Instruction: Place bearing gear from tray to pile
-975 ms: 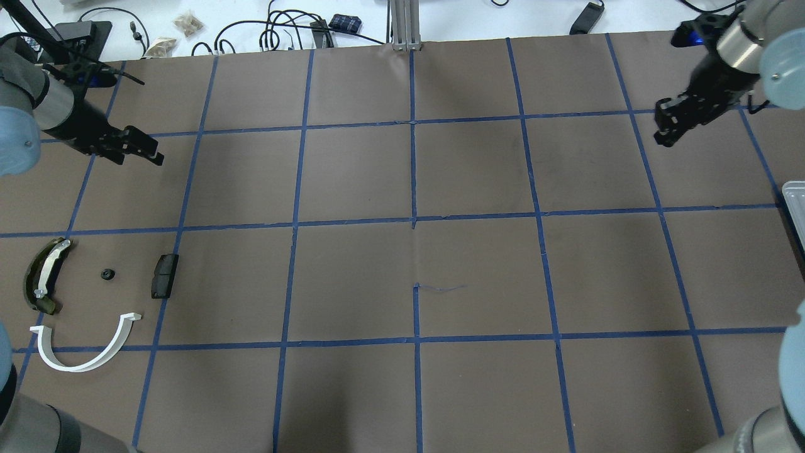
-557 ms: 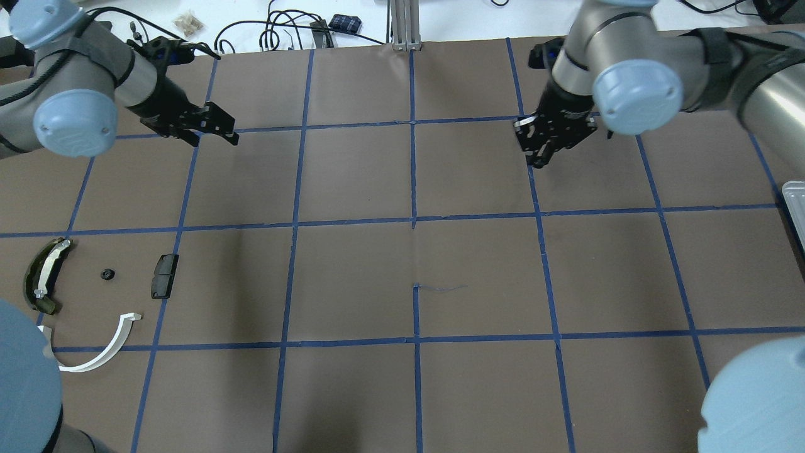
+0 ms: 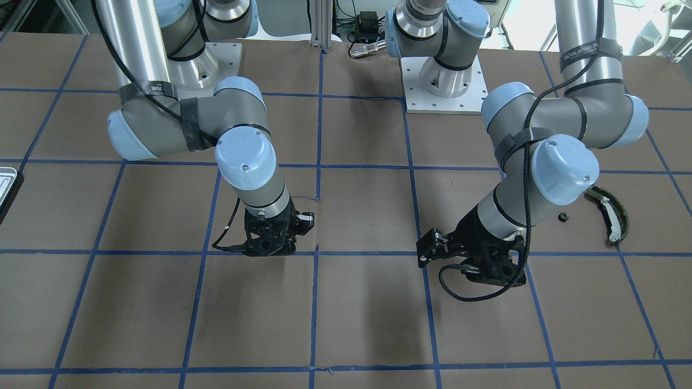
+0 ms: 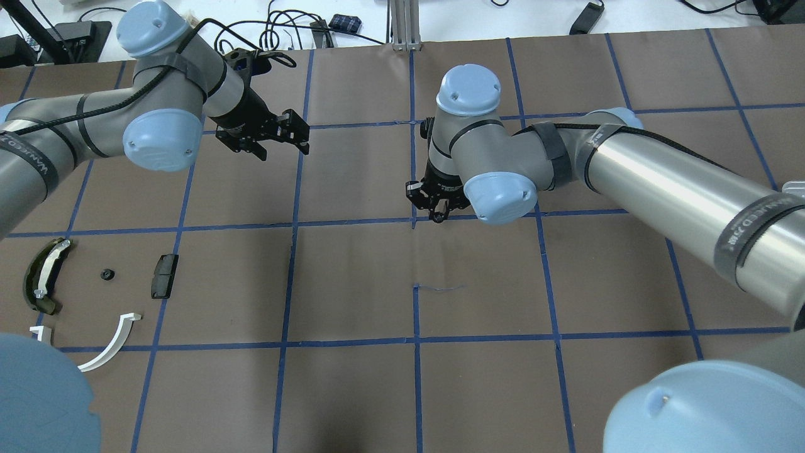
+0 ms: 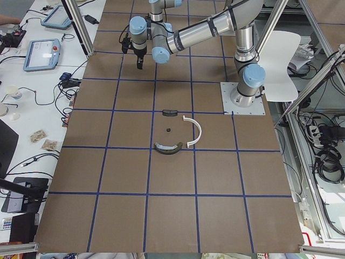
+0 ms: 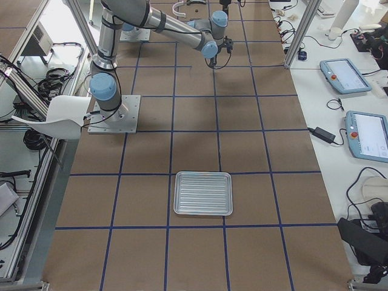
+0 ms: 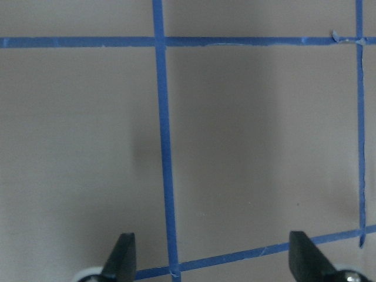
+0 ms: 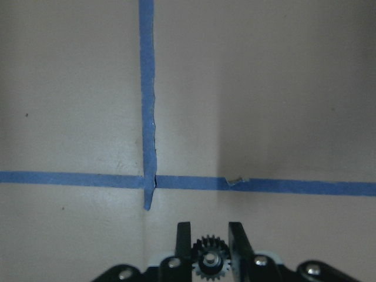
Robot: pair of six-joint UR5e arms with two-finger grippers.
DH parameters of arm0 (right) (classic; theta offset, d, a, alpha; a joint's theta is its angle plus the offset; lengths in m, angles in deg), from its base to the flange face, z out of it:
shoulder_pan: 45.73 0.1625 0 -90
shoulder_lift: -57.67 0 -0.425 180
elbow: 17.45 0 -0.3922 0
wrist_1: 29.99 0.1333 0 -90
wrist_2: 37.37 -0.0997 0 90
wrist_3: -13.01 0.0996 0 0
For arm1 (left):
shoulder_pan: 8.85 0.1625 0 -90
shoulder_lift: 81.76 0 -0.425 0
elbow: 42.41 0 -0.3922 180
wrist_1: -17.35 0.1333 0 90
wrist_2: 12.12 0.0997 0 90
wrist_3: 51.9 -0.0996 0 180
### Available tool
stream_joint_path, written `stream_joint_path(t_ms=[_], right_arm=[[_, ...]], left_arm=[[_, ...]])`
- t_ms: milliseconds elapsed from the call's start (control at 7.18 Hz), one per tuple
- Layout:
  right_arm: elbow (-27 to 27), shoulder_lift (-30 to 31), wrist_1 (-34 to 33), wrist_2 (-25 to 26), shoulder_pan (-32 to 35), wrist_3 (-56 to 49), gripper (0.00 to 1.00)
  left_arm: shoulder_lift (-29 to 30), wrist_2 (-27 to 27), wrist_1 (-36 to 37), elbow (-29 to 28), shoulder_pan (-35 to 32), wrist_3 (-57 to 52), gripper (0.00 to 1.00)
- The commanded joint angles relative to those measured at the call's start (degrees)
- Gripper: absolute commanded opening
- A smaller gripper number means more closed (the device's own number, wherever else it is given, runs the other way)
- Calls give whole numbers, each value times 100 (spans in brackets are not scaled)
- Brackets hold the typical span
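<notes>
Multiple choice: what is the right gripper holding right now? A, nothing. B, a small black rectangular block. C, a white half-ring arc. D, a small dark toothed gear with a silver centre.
D: the right wrist view shows the small dark toothed gear with a silver centre clamped in the right gripper, while the white half-ring arc and small black rectangular block lie on the brown table.
</notes>
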Motion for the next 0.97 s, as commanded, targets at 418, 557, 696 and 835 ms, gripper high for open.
stream_joint_path(t_ms=[418,557,696,835], right_arm=[[-110,-71,-138,-648,-91,29,100],[-381,174,475,-213,-206,-6,100],[-801,420,1238,148,-390,-111,100],[-1380,631,2238,639,-557,-121,100]], left_arm=[[51,402,231,140,-118,453,92],[7,358,204,183,-127,473,92],[-220,358,213,375,-249,517,92],[-274,418,213,525,-650,1118,92]])
